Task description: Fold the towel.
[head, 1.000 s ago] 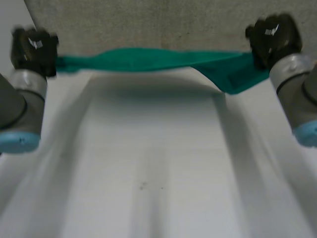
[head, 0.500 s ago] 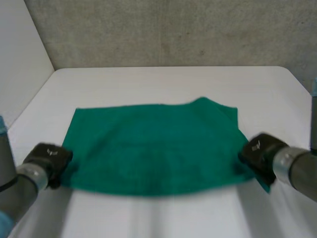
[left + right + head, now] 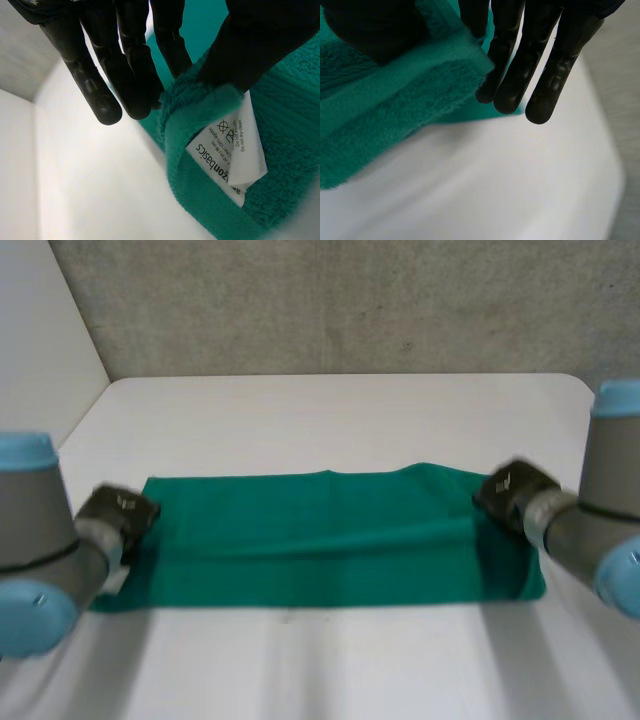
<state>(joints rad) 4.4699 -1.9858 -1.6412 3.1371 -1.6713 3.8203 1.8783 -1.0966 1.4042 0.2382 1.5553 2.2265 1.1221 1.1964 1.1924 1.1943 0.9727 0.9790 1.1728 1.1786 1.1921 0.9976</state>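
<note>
On the white counter (image 3: pixel 330 410), the left hand (image 3: pixel 118 512) pinches the left end of the green towel (image 3: pixel 320 540) (beside its white label (image 3: pixel 230 155)), and the right hand (image 3: pixel 512 490) pinches the right end. The towel is held up between the hands, with a ridge across it, in the middle of the head view.

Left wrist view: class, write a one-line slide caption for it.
Left hand pinches the folded edge of the green towel, white care label showing, white table beyond.
</note>
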